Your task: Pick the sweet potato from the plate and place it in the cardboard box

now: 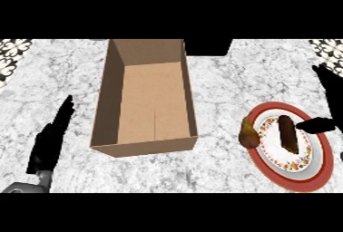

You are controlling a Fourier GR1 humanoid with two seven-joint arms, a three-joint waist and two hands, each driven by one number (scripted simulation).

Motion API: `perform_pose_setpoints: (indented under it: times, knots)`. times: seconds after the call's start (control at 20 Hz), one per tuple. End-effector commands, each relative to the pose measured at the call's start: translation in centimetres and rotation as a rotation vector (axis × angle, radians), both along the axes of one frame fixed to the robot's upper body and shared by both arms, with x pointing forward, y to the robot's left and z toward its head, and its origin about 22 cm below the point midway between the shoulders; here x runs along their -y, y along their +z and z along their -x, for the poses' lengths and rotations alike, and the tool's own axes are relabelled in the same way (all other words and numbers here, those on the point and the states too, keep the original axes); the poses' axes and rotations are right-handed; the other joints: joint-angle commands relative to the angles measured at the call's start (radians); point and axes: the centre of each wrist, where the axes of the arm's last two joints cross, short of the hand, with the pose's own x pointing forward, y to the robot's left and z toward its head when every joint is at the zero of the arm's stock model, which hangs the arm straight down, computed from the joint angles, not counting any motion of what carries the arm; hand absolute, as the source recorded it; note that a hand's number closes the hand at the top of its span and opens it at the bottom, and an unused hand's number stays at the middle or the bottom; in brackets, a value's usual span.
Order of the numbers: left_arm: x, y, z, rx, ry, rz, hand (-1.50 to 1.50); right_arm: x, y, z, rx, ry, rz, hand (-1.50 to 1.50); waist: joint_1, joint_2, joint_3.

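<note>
- From my remote seat I see the dark brown elongated sweet potato point(289, 133) lying on the white inner part of the round red-rimmed patterned plate point(320, 170), at about four o'clock on the white marble tabletop point(221, 86).
- A brown-and-green pear-shaped item point(248, 134) leans at the plate's nine o'clock rim, between plate and box; I can't identify it.
- The open tan cardboard box point(147, 147) sits centre, around eleven o'clock, nothing inside.
- My black right hand point(330, 97) hovers at three o'clock, fingers spread wide, thumb just beside the sweet potato; partly cut off by the edge.
- My black left hand point(50, 138) rests at eight o'clock, fingers straight, holding nothing.
</note>
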Motion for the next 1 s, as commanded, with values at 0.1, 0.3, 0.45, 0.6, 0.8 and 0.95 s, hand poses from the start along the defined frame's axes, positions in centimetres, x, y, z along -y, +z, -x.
perform_pose_setpoints:
  times: [0.1, 0.3, 0.45, 0.6, 0.8, 0.95]
  knots:
    - [0.2, 0.2, -0.7, -0.008, 0.01, -0.008, 0.0, -2.1, 1.6, -0.6, -0.41, -0.076, 0.22, -1.5, 0.004, 0.003, -0.002]
    - [-0.1, 1.7, -0.3, 0.015, -0.011, -0.006, 0.0, -5.7, 1.6, -0.9, -0.571, -0.119, 0.227, -1.5, 0.011, 0.0, 0.002]
    - [-0.4, -0.1, 0.6, 0.004, 0.009, -0.016, 0.0, -8.2, 2.8, -1.0, -0.627, -0.124, 0.238, -1.5, 0.001, 0.002, 0.003]
    - [-0.2, 0.9, 1.2, -0.01, -0.01, 0.011, 0.0, -8.4, 0.5, -0.6, -0.634, -0.18, 0.221, -1.5, 0.003, 0.004, 0.004]
    - [2.2, -1.3, -0.4, 0.004, 0.003, -0.008, 0.0, -10.9, -0.3, -0.2, -0.623, -0.207, 0.234, -1.5, -0.004, 0.005, 0.004]
    - [0.4, 1.6, -0.2, 0.005, 0.015, -0.003, 0.0, -10.4, -0.5, -0.2, -0.616, -0.239, 0.243, -1.5, -0.001, 0.003, 0.005]
